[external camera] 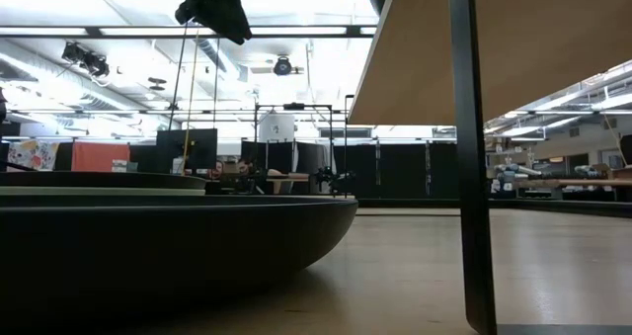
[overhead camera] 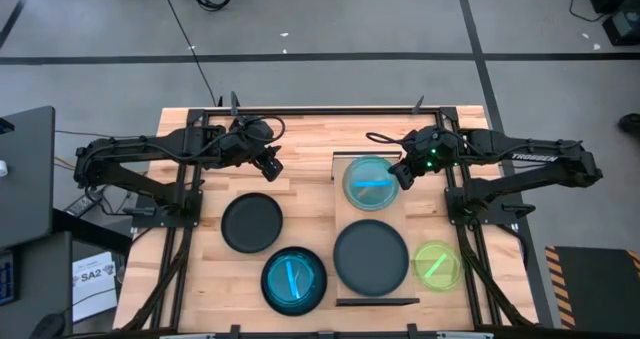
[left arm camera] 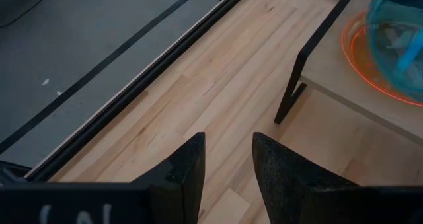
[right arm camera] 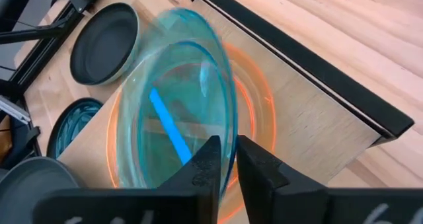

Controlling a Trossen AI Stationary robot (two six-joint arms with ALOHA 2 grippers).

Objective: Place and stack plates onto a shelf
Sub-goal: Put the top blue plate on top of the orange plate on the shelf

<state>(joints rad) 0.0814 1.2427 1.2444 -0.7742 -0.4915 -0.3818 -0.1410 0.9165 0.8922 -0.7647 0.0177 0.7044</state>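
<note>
The desk point(overhead camera: 300, 149) is pale, smooth wood planking. The shelf point(right arm camera: 310, 128) is light wood with thin dark edging that looks like metal. The teal-blue plate point(right arm camera: 175, 131) and orange plate point(right arm camera: 261, 121) are translucent and glossy, seemingly plastic. The black plate point(overhead camera: 251, 222) is matt. The fingers point(left arm camera: 188, 168) look like matt black plastic.

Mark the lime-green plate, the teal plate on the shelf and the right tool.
lime-green plate point(overhead camera: 437, 263), high view, its centre.
teal plate on the shelf point(overhead camera: 370, 182), high view, its middle.
right tool point(right arm camera: 225, 159), right wrist view, between its fingertips.

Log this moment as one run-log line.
right gripper: at rim of teal plate, over orange plate on shelf | left gripper: open, empty, waiting
</note>
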